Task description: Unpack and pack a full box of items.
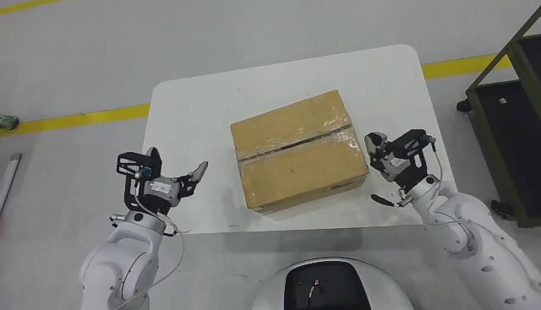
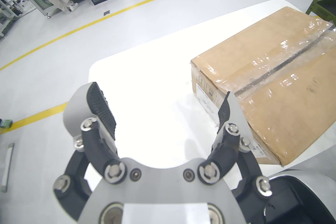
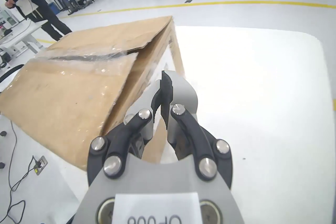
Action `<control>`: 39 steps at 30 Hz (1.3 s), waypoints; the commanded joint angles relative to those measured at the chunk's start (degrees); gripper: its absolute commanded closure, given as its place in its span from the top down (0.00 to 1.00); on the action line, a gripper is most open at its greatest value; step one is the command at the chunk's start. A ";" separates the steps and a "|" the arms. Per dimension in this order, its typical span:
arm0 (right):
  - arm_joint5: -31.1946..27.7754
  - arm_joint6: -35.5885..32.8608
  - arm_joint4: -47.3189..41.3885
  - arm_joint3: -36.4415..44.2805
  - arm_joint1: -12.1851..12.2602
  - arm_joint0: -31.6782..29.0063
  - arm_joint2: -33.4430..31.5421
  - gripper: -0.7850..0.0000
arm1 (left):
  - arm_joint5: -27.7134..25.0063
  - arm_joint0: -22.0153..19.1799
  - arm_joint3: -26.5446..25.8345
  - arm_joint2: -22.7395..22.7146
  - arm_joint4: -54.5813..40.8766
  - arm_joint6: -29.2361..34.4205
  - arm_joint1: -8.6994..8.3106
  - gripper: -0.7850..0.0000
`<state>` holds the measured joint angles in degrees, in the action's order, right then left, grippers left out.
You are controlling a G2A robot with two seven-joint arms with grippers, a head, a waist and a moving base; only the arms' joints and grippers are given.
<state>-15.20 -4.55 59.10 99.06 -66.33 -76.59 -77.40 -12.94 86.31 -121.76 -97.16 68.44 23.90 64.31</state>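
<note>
At the middle of the white worktop (image 1: 203, 116), the cardboard box (image 1: 297, 151) is sitting with clear tape (image 1: 296, 144) running along its top seam. The left tool (image 1: 178, 164) is hovering over the worktop off the box's left end, its fingers standing wide apart around nothing. The right tool (image 3: 165, 80) is hanging just beside the box's right end, fingers pressed together, gripping nothing.

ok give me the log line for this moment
box: flaps down, taped, on table | left gripper: jaws open, empty, apart from box | right gripper: jaws shut, empty, close by box end
</note>
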 commanded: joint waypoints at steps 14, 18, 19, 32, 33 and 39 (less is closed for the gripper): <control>-6.03 -8.99 -0.56 16.80 2.37 -4.25 -20.64 0.00 | -0.76 0.67 0.18 0.68 -0.50 -1.54 0.05 1.00; -7.09 -10.32 0.33 21.40 2.68 -8.98 -24.95 0.00 | 0.17 2.41 -0.71 2.90 2.30 -8.59 0.32 1.00; -6.98 -10.28 0.66 22.15 2.69 -10.04 -25.62 0.00 | 0.52 2.91 -0.82 3.34 3.15 -10.04 0.37 1.00; 5.18 -10.85 -6.25 23.44 1.73 -16.97 -28.02 0.00 | 0.81 4.10 -1.25 4.91 4.73 -13.16 0.52 1.00; 5.64 -11.13 -6.56 23.48 1.70 -17.03 -27.90 0.00 | 0.81 4.10 -1.25 4.91 4.73 -13.16 0.52 1.00; 5.84 -12.23 -6.81 23.23 1.68 -17.15 -27.47 0.06 | 0.81 4.10 -1.25 4.91 4.73 -13.16 0.52 1.00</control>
<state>-9.37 -16.75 52.31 122.29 -64.65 -93.74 -104.88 -12.13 90.41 -123.01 -92.25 73.16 10.74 64.83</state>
